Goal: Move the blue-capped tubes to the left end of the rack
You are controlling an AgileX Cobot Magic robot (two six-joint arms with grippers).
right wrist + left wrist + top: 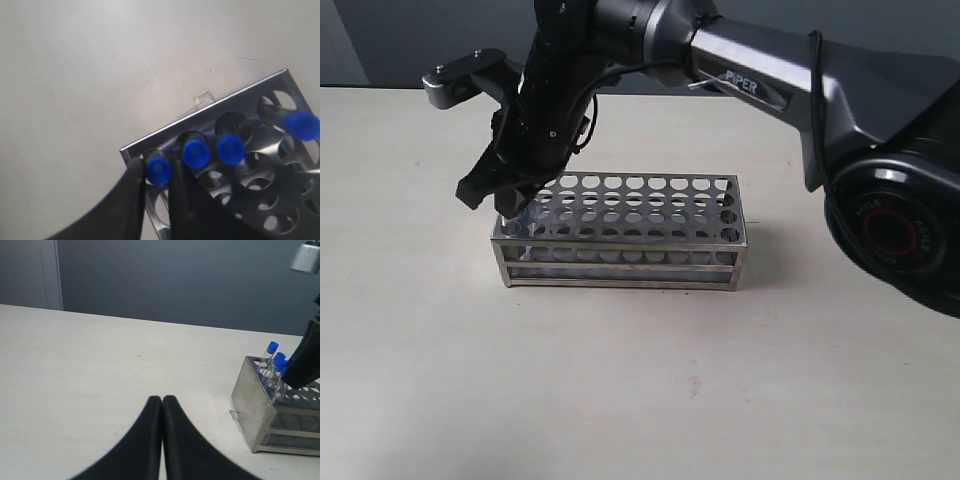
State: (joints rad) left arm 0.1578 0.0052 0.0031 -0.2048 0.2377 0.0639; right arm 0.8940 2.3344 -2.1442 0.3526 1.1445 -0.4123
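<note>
4 blue-capped tubes [231, 149], caps up, perhaps tilted

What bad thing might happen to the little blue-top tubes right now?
The right claw pinches the corner tube at the end of the rack. One finger sits right beside the next tube, so it may bump that one when opening. If the claw lifts while pinching, the corner tube might slide out or tug the rack up.

We find the black right gripper [495, 205] and blue-capped clear tubes [230, 148] crowding the shiny steel rack's [620, 245] left end; its other holes stand free.
</note>
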